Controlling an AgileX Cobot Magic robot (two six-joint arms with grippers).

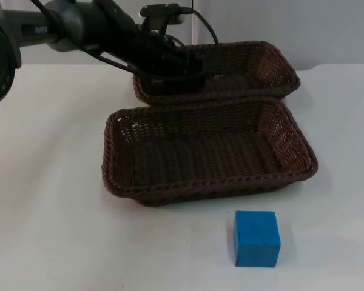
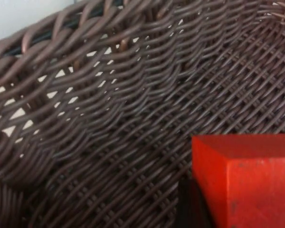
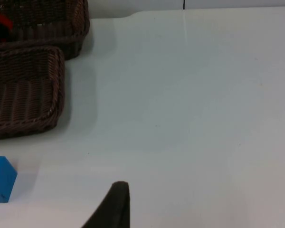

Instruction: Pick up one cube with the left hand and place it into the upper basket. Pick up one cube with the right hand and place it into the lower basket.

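Note:
My left gripper (image 1: 193, 77) reaches from the upper left down into the upper wicker basket (image 1: 278, 56). It is shut on a red cube (image 2: 247, 183), held just above the woven floor; a sliver of that red cube (image 1: 198, 91) peeks out under the gripper in the top view. The lower wicker basket (image 1: 306, 149) lies in front of the upper one with nothing in it. A blue cube (image 1: 256, 238) sits on the white table in front of the lower basket. My right gripper (image 3: 115, 208) waits over bare table to the right of the blue cube (image 3: 0, 178).
The two baskets touch along their long sides, and both baskets' ends (image 3: 61, 71) show in the right wrist view. White table (image 1: 48, 182) stretches left, right and in front of them. A grey partition wall (image 1: 291, 24) closes the far side.

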